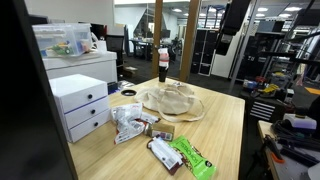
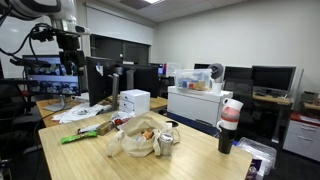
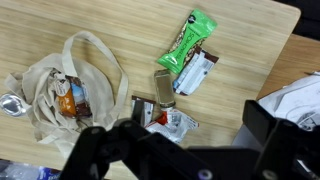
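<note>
My gripper (image 3: 190, 150) hangs high above the wooden table (image 3: 110, 25), open and empty, with its dark fingers (image 3: 100, 150) spread wide. In both exterior views it hovers well above the tabletop (image 1: 222, 44) (image 2: 71, 48). Below it lie a green snack packet (image 3: 190, 38), a dark packet (image 3: 200, 72), a brown bar (image 3: 163, 86) and red-and-white wrappers (image 3: 168, 120). A beige cloth tote bag (image 3: 55, 85) with items inside lies to the left. The bag also shows in both exterior views (image 1: 172, 100) (image 2: 140, 137).
A crumpled white plastic bag (image 1: 128, 122) lies near the white drawer unit (image 1: 80, 105). A dark cup with a red-and-white top (image 1: 163, 60) (image 2: 229, 125) stands at a table corner. Desks, monitors and shelves surround the table.
</note>
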You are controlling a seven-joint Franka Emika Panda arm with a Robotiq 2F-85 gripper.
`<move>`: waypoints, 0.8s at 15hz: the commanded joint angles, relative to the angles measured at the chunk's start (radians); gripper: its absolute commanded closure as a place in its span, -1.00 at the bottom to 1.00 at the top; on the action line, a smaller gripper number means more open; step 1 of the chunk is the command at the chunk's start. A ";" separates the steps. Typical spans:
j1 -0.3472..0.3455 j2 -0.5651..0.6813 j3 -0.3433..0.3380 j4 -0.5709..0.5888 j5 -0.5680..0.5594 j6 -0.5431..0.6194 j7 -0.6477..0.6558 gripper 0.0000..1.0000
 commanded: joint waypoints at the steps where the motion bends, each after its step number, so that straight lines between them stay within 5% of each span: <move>1: 0.006 -0.001 -0.005 0.001 -0.001 -0.003 0.008 -1.00; 12: -0.100 0.037 -0.053 0.038 0.006 0.018 0.180 -1.00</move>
